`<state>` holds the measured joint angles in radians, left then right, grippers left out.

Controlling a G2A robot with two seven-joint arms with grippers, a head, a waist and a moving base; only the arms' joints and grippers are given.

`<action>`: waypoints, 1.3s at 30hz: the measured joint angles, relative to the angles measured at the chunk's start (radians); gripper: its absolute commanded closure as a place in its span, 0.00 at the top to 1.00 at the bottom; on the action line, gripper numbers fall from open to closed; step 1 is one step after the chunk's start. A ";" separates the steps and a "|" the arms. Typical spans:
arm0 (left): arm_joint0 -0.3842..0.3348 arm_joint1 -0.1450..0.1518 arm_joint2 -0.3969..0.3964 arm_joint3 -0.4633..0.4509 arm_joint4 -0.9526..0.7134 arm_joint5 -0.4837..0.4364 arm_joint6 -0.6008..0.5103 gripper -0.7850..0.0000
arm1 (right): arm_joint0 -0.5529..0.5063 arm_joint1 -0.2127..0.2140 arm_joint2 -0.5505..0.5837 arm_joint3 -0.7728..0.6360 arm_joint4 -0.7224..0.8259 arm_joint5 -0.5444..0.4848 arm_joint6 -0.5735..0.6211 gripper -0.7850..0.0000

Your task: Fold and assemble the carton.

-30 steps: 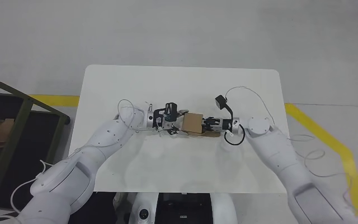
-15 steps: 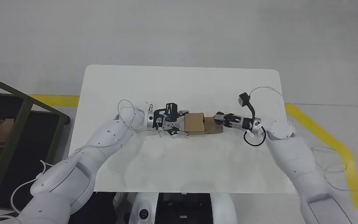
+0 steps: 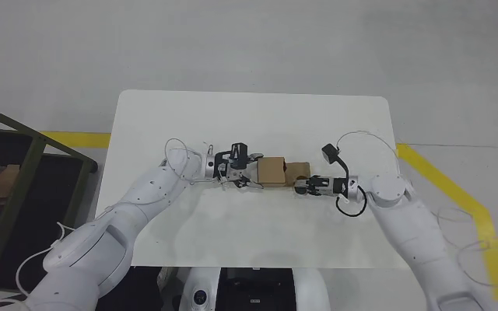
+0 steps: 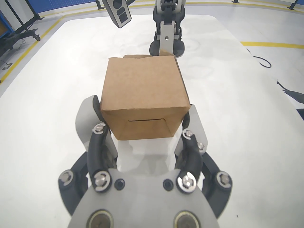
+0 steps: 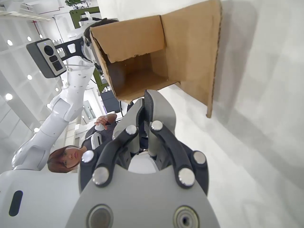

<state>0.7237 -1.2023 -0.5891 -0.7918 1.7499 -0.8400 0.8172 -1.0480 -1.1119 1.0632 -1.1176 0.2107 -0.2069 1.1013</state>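
Carton (image 3: 271, 169) on its side, middle of the surface (image 3: 233, 117); closed end clamped in the fingers of the left gripper (image 4: 142, 119).
Long axis runs from the left gripper to the right gripper (image 5: 144, 100). The open mouth faces the right one, whose fingers are drawn together just at the mouth's rim; cannot tell if cardboard is pinched between them. One flap (image 5: 192, 48) lies splayed flat beside the mouth, unfolded. Judged: right arm is nearer the open end, so folding falls to it while the left holds.
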 measured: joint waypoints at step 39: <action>-0.010 -0.018 0.020 0.020 -0.004 -0.016 0.008 0.71 | 0.210 -0.096 -0.148 0.348 0.171 -0.236 0.113 0.00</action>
<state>0.7138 -1.2205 -0.5687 -0.7722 1.7459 -0.8558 0.8252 -0.8385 -1.2079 0.9150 -0.7693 0.3818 -0.4432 1.2146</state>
